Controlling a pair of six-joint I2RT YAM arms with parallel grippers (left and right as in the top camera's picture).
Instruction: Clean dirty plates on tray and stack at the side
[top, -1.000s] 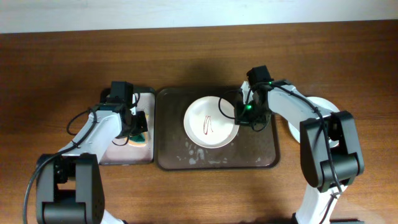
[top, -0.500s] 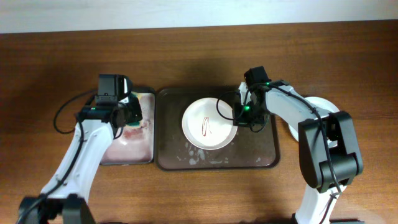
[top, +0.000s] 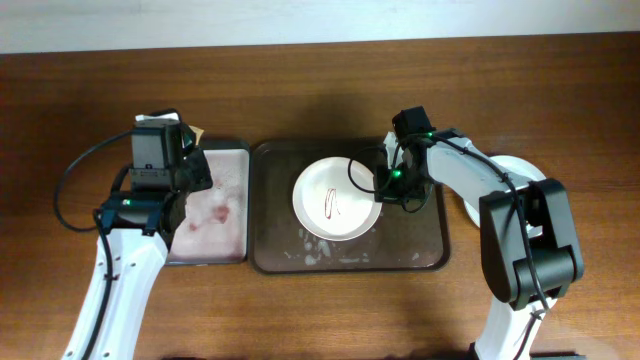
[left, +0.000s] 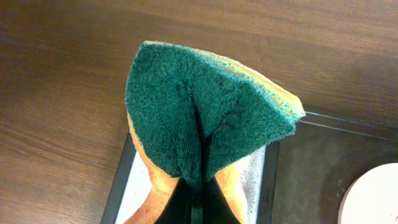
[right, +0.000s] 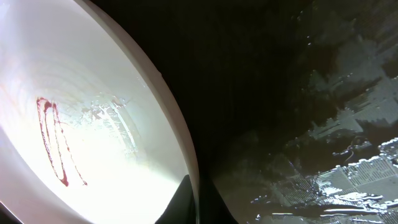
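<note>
The left tool (left: 198, 190) is clenched on a folded sponge (left: 199, 106), green scouring face outward, raised above the 12 o'clock end of the pinkish sponge tray (top: 215, 215). At that tray's 3 o'clock lies the dark brown tray (top: 410, 250), wet and streaked, carrying one white plate (top: 316, 188) with a red squiggle (top: 334, 203) at its centre. The right tool (top: 385, 187) is pinched on this plate's 3 o'clock rim. Farther toward 3 o'clock, another white plate (top: 518, 168) rests on the tabletop (top: 320, 90), mostly hidden beneath the right arm (top: 470, 175).
</note>
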